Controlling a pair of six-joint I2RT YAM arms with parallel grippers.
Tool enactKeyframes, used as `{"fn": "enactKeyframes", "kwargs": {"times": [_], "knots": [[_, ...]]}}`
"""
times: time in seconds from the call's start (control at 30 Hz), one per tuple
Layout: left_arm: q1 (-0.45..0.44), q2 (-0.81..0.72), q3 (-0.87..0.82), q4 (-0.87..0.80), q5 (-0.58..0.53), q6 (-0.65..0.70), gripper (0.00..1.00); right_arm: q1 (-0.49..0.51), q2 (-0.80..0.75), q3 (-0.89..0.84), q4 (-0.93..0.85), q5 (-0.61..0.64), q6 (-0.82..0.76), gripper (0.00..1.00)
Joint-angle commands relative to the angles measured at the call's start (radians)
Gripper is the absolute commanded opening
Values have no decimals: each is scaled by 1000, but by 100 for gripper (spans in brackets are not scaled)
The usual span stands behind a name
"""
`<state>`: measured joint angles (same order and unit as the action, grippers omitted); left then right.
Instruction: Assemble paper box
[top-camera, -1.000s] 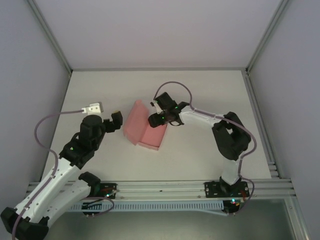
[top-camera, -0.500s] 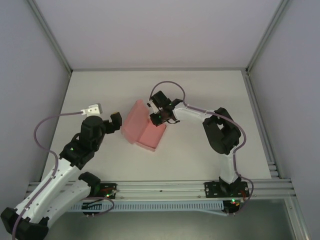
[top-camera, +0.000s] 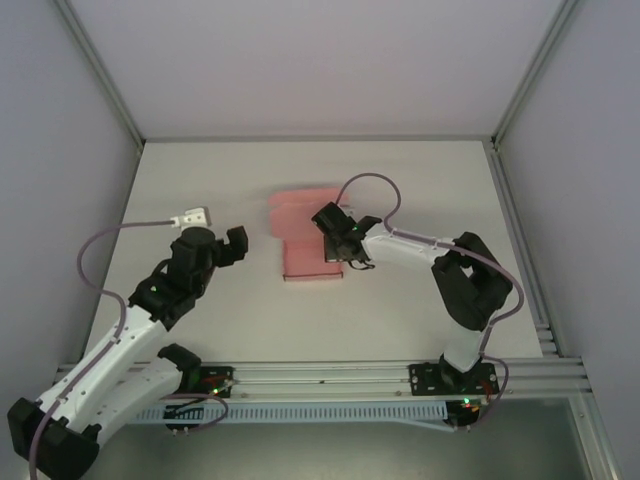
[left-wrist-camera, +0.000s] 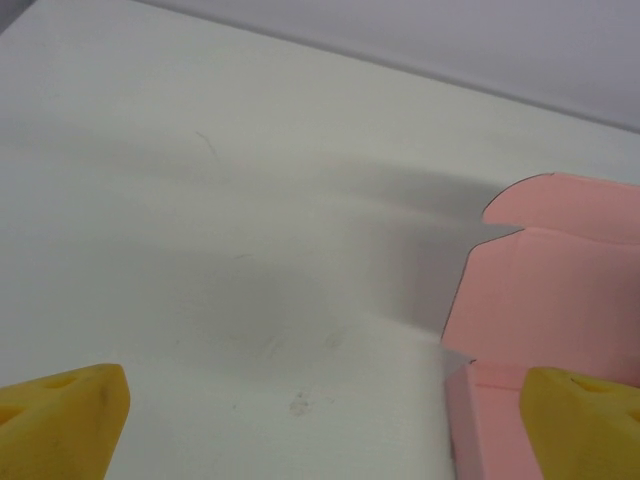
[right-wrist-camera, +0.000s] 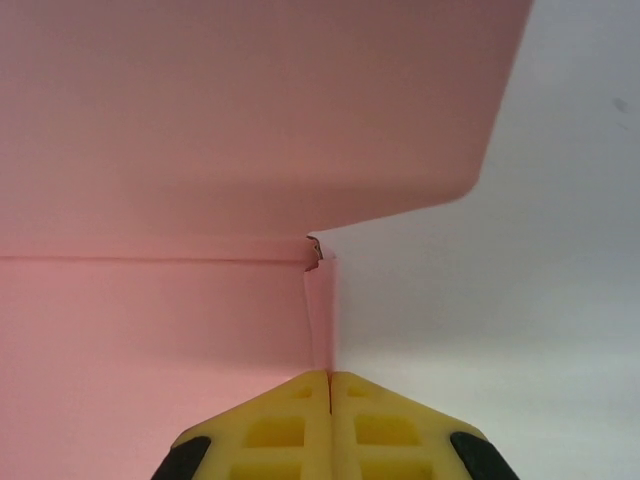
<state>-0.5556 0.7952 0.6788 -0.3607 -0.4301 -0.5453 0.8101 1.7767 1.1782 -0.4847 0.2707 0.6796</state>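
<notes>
Compared with one second earlier, the paper box (top-camera: 305, 255) has turned from a slanted position to lie square with the counter (top-camera: 420, 180), and the right hand (top-camera: 345, 260) has closed. You will find the box near the middle of the counter, its tray open upward and its lid flap standing at the far side. Check the right wrist view: the two yellow fingertips (right-wrist-camera: 290, 420) are pressed together on the thin upright side wall of the box (right-wrist-camera: 150, 330), so this hand is pinching the box at its right wall, with the lid flap rising beyond. The left hand (top-camera: 237, 243) hangs to the left of the box, apart from it. In the left wrist view its fingertips (left-wrist-camera: 60, 420) stand wide apart, with nothing between them but bare counter, and the box (left-wrist-camera: 550, 300) lies ahead to the right.
</notes>
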Motion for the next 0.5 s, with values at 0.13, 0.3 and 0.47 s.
{"fn": "enactKeyframes", "kwargs": {"times": [0.13, 0.3, 0.47], "knots": [[12, 81, 46, 37, 106, 6, 100, 14, -44, -28, -41, 102, 91, 21], [20, 153, 86, 70, 180, 53, 100, 11, -119, -44, -3, 96, 14, 44], [57, 258, 115, 156, 378, 174, 100, -26, -236, -84, 62, 59, -86, 77]]}}
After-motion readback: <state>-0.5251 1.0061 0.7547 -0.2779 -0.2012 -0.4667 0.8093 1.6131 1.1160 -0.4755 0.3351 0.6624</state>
